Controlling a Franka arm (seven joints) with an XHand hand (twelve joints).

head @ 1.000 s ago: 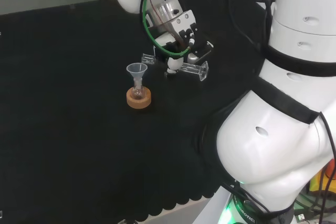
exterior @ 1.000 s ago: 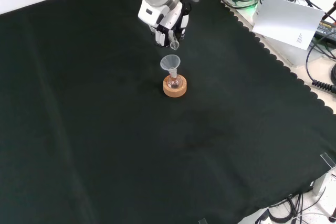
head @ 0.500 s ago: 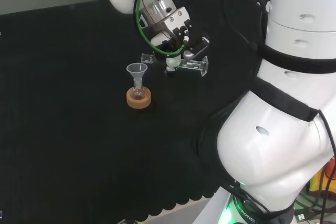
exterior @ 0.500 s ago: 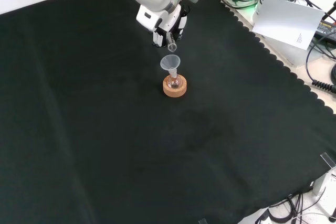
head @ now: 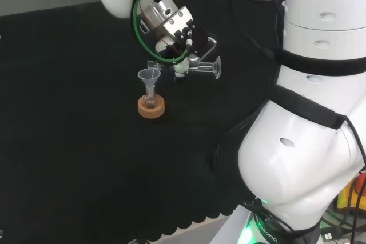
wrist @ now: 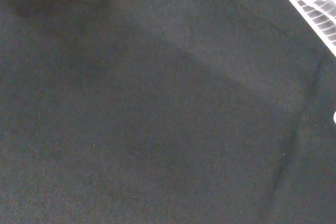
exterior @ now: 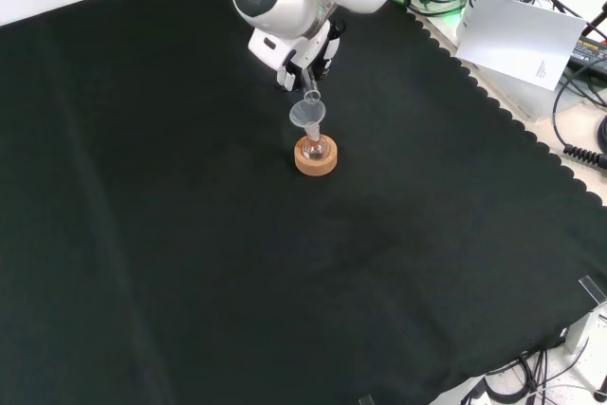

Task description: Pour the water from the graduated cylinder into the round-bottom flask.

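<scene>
With the hand (head: 182,32) gripping the cylinder (head: 189,67) sideways at the funnel (head: 149,76), pouring looks underway; next, tip further.

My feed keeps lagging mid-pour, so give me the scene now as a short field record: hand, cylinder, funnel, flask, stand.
hand: black and white hand, fingers curled round the cylinder
cylinder: clear graduated cylinder, held about level, mouth at the funnel's rim
funnel: clear funnel, upright in the flask's neck
flask: small clear round-bottom flask
stand: cork ring on black cloth
</scene>
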